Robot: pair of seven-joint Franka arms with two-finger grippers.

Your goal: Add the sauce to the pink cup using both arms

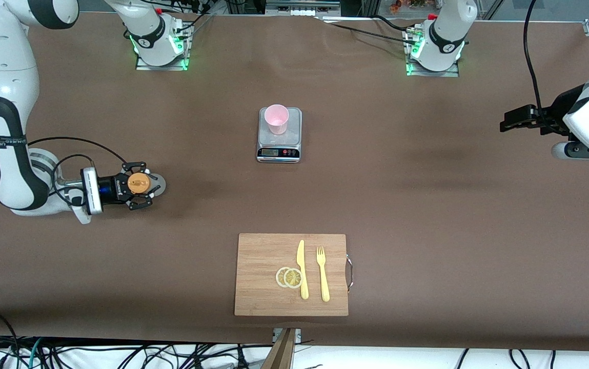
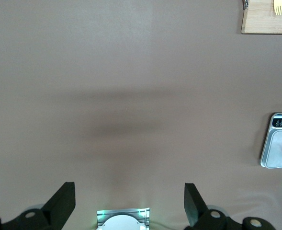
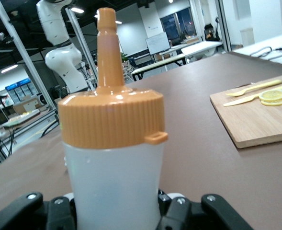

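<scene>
1. Front view reference: the pink cup (image 1: pixel 277 119) stands upright on a small scale (image 1: pixel 279 134) at the desk centre; it looks empty.
2. The right claw (image 1: pixel 139 191) is at about 9 o'clock from the cup, well apart from it, toward the right arm's end of the desk. It is clenched on the sauce bottle (image 1: pixel 139 183).
3. Right wrist view: the bottle (image 3: pixel 113 143) is upright between the fingers, its orange nozzle cap (image 3: pixel 111 103) on.
4. The left claw (image 1: pixel 519 120) hangs at about 3 o'clock from the cup, over bare desk. Its fingers (image 2: pixel 64 200) are spread wide and grasp nothing. This arm waits.
5. A cutting board (image 1: pixel 291 274) lies at 6 o'clock from the scale, nearer the front camera, carrying lemon slices (image 1: pixel 289 277), a knife (image 1: pixel 302 268) and a fork (image 1: pixel 322 273). These take no part.
6. Step in hand, as judged: bottle secured, transport to the cup not yet done.
7. Next move calls for setting the bottle down on the desk near the right arm, away from the cup, and letting go. The left claw likely steadies the cup, since a light tumbler tips easily.
</scene>
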